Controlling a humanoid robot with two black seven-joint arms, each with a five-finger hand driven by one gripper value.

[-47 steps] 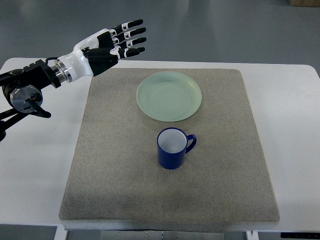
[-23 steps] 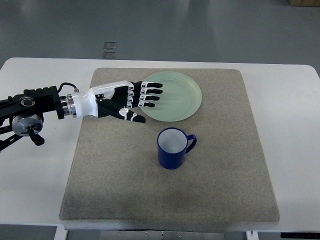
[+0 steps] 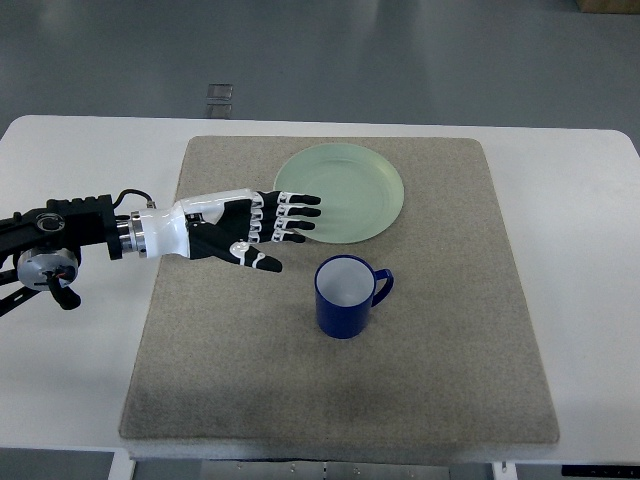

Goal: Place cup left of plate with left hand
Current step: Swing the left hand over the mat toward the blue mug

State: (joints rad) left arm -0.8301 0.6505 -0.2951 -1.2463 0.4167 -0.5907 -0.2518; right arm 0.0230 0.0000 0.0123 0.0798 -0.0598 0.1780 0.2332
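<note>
While left hand (image 3: 245,228) hovers spread, glossy cup (image 3: 345,296) stands.

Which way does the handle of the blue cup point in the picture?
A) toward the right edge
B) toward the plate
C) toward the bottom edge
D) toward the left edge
A: the handle of the blue cup sticks out on its right side, away from the left hand.
</note>
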